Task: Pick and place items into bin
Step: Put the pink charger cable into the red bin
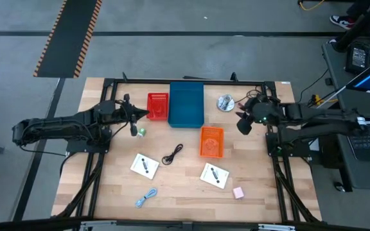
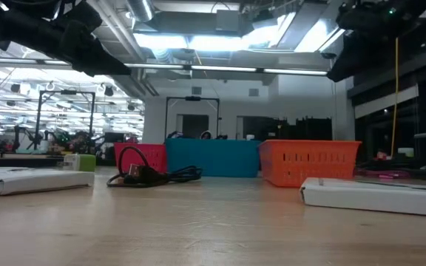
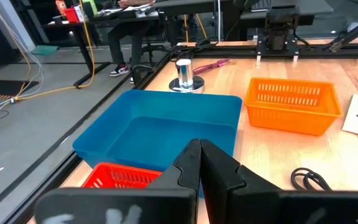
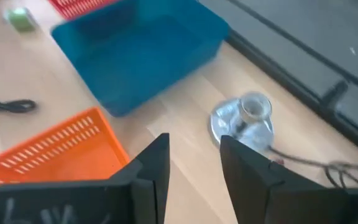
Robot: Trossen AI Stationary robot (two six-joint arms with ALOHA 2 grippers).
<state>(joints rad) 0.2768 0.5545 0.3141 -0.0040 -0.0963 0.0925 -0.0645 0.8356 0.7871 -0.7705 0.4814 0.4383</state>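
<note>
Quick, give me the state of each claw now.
Left claw: closed, holding nothing, above the red basket.
Right claw: open, empty, near the silver disc.

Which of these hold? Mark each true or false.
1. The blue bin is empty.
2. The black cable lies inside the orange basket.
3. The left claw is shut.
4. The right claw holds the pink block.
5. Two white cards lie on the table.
1. True: the blue bin holds nothing.
2. False: the black cable lies on the table, beside the orange basket.
3. True: the left claw is shut.
4. False: the right claw is open and empty; the pink block lies on the table.
5. True: one white card, another white card.
</note>
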